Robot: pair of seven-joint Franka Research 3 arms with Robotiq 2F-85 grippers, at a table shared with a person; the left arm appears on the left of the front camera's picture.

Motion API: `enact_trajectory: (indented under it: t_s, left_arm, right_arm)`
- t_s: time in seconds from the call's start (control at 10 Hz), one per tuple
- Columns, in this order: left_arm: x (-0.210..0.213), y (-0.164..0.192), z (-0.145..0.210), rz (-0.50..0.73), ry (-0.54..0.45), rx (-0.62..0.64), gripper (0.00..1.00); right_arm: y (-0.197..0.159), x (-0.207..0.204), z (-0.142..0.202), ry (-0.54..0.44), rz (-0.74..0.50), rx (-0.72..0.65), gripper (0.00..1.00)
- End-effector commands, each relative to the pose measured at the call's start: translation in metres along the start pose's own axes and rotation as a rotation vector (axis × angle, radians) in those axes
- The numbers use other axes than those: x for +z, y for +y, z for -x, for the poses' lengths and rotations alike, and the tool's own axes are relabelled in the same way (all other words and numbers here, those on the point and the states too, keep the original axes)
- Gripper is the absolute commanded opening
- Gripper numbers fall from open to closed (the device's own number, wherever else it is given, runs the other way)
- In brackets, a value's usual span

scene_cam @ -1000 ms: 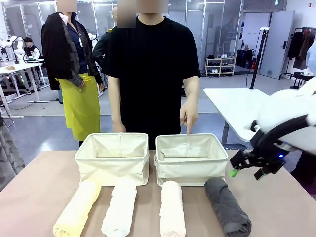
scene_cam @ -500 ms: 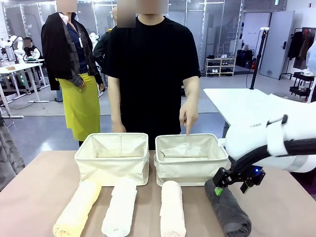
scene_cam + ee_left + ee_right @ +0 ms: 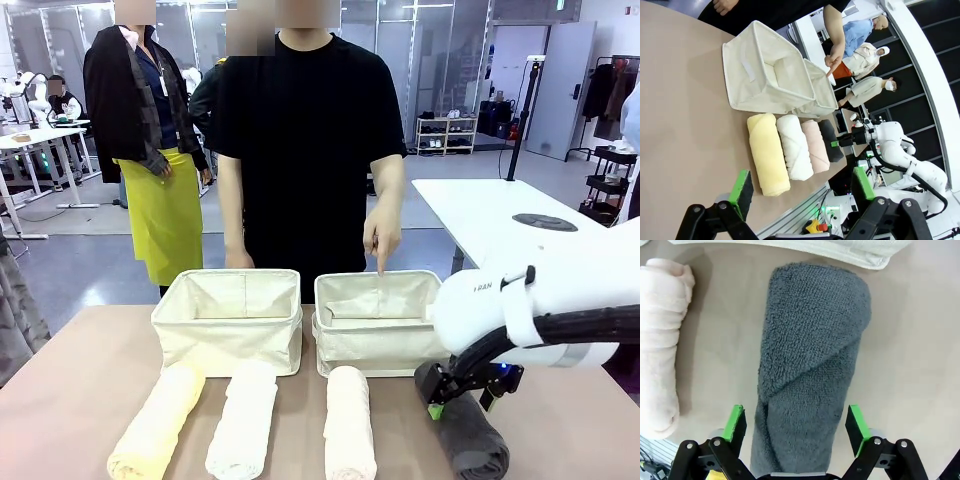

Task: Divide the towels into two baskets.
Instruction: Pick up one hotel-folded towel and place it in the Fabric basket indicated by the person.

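The tan tabletop (image 3: 80, 380) takes up the whole near half of the room from where I stand. A person in a black shirt (image 3: 305, 150) stands at its 12 o'clock edge. The white right arm (image 3: 530, 310) comes in low from 3 o'clock.

Two cream canvas baskets sit side by side toward 12 o'clock, almost touching. The left basket (image 3: 228, 325) and the right basket (image 3: 375, 345) are both upright. The person's hand (image 3: 382, 238) hangs over the far wall of the right one, index finger pointing down.

On the 6 o'clock side of the baskets, four rolled towels lie in a row, each pointing roughly from 12 to 6. From 9 o'clock to 3 o'clock they are the pale yellow towel (image 3: 155, 420), the white towel (image 3: 243, 420), the cream-pink towel (image 3: 348, 425) and the dark grey towel (image 3: 470, 445). All four are on the tabletop, outside the baskets.

The right tool (image 3: 462, 400) is down over the dark grey towel, at about 4 o'clock on the tabletop. Its jaws stand wide. Seen from its wrist, the green pads (image 3: 737, 422) sit just beside the roll's two flanks, not pinching it.

The left tool (image 3: 802, 186) is also spread wide with nothing between its pads. It is held above the tabletop, well apart from the towels.
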State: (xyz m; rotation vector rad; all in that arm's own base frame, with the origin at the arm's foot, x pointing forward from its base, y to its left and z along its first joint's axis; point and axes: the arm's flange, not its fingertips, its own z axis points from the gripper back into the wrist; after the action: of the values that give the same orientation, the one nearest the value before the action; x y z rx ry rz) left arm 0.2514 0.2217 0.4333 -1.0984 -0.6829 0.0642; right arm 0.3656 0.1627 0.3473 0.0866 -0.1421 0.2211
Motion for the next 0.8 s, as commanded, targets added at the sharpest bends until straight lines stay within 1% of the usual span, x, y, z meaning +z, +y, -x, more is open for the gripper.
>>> enact_trajectory:
  t_s: [0.0, 0.2, 0.3, 0.4, 0.5, 0.6, 0.7]
  left_arm:
    - [0.0032, -0.0019, -0.0006, 0.021, -0.012, -0.016, 1.00]
    - [0.0032, -0.0019, -0.0006, 0.021, -0.012, -0.016, 1.00]
    - [0.0032, -0.0019, -0.0006, 0.021, -0.012, -0.016, 1.00]
    - [0.0032, -0.0019, -0.0006, 0.021, -0.012, -0.016, 1.00]
    - [0.0032, -0.0019, -0.0006, 0.021, -0.012, -0.016, 1.00]
    - [0.0032, -0.0019, -0.0006, 0.021, -0.012, -0.016, 1.00]
    - [0.0032, -0.0019, -0.0006, 0.021, -0.012, -0.016, 1.00]
  right_arm:
    - [-0.0035, -0.0264, 0.0269, -0.012, 0.051, -0.039, 1.00]
    - [-0.0051, -0.0349, 0.0279, -0.002, 0.052, -0.032, 1.00]
    - [-0.0062, -0.0362, 0.0278, -0.005, 0.047, -0.032, 0.93]
    - [-0.0067, -0.0362, 0.0279, -0.006, 0.045, -0.027, 0.80]
    - [-0.0069, -0.0351, 0.0275, -0.004, 0.044, -0.026, 0.73]
    - [-0.0063, -0.0341, 0.0272, -0.006, 0.040, -0.025, 0.60]
    - [-0.0059, -0.0332, 0.0274, -0.006, 0.037, -0.023, 0.53]
